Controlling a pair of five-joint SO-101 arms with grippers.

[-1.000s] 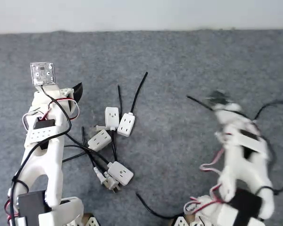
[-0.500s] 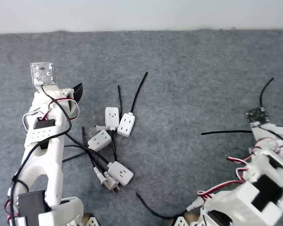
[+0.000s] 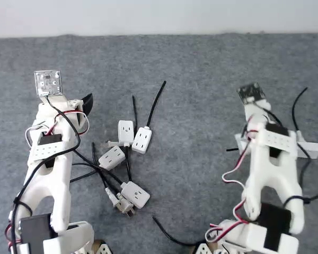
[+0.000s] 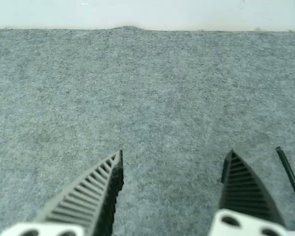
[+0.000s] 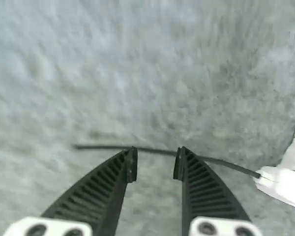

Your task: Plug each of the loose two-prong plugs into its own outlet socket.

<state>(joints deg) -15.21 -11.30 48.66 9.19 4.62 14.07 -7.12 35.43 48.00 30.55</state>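
Opening the pick-up step: no plug was gripped yet, and both end effectors hung over the grey surface [image 3: 201, 69].
Slightly parted and empty, the right end effector [image 5: 155, 162] had a black cord [image 5: 103, 147] just beyond its tips, running to a white block [image 5: 285, 179] of a kind I could not tell. The left end effector [image 4: 175, 160] gaped wide, holding nothing. The outlet sockets [image 3: 126, 131] and a two-prong plug [image 3: 123, 205] lay bunched between the arms, apart from both. Next, likely, one arm had to reach that bunch and clamp a plug's body squarely.
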